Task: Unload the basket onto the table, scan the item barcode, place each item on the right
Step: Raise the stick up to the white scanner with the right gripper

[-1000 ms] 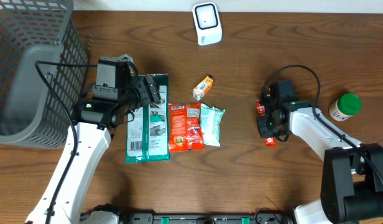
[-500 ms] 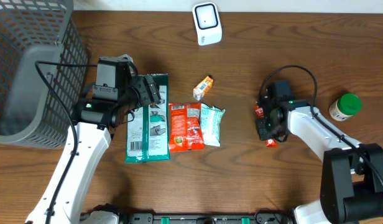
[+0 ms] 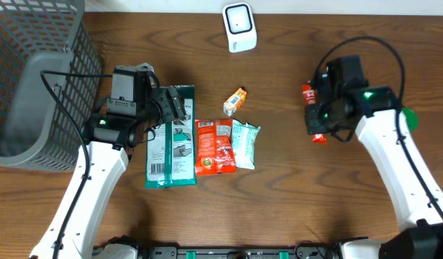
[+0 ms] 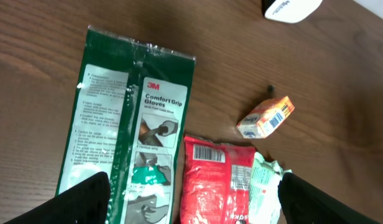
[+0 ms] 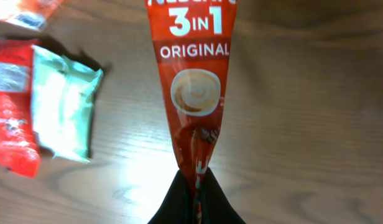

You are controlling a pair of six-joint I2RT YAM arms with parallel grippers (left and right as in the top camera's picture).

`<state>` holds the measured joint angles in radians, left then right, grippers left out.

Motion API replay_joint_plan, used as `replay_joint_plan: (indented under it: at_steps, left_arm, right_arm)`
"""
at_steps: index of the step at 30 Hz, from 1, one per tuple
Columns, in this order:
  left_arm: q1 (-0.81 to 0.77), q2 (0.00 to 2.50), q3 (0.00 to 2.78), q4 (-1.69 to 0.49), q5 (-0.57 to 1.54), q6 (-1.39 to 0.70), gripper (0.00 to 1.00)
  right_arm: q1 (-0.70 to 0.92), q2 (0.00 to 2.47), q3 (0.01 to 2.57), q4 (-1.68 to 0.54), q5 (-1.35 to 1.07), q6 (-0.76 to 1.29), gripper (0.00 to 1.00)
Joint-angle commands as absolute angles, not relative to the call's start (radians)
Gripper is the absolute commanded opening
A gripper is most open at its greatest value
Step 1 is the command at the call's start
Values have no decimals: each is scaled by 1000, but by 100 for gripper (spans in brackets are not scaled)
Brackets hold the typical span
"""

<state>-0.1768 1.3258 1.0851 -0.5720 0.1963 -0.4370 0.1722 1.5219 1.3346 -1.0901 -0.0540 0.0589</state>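
the left gripper hangs with its fingers spread wide, holding nothing. right beneath it lies a green glove pack. beside that, to the hand's right, come a red snack packet and a pale green packet, with a small orange box further ahead.

the white scanner sits at the far edge of the table, ahead and to the left of the right gripper. that gripper is pressed together around the middle of a red coffee sachet, which sticks out on both sides of the fingertips and looks to be off the wood.

so the pick-up seems done and the carry to the scanner is the step in hand. next the sachet needs bringing up to the scanner's window with the barcode facing it (only the printed front shows, so it may need a turn of the wrist).
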Motion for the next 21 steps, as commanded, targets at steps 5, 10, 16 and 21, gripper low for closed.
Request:
replay_joint_plan:
  at_steps: [5,10,16,21]
  left_arm:
    - [-173,1327,1092,-572,194,-420,86]
    - [-173,1327,1092,-572,194,-420,86]
    - [-173,1327,1092,-572,194,-420,86]
    - [-173,1327,1092,-572,194,-420,86]
  right_arm:
    - [205,1534,1683,-1257,-62,138,1]
    - [255,1694,2072,-1468,-62,150,1]
    - [305,1954,2472,-1600,-61,149,1]
    - [317,2112,2560,-1485,-61,93,1]
